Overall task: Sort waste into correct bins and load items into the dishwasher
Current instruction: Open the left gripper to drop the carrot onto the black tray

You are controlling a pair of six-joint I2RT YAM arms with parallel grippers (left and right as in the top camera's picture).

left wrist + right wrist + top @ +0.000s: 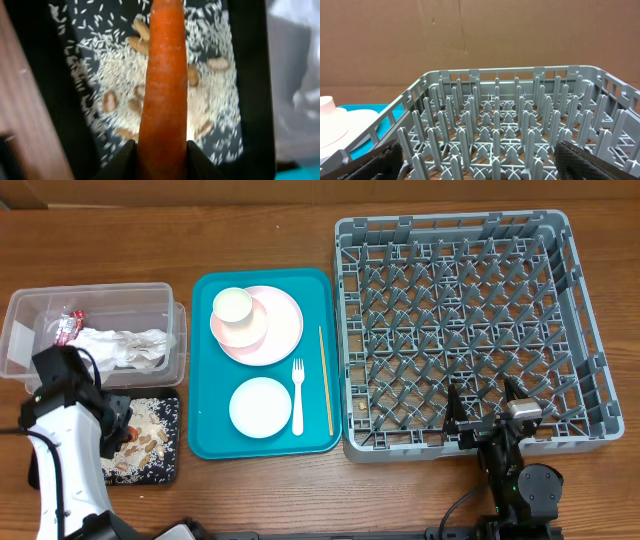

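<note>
Left claw (161, 150) is clamped on the small orange carrot (164, 75), above the flat black rectangular tray (252, 75) at near left. Right claw (490, 412) gapes apart by the grey plastic dish rack (474, 301). Waste sorting seems in hand: next, the fingers should part to drop it in.

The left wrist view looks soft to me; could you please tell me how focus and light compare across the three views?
Left wrist: the carrot fills the centre, close and slightly blurred, rice on the black tray behind it soft; overhead: evenly lit and sharp, faint shadows; right wrist: the grey rack is crisp, the fingers of the right tool in the bottom corners dark and blurred.
</note>
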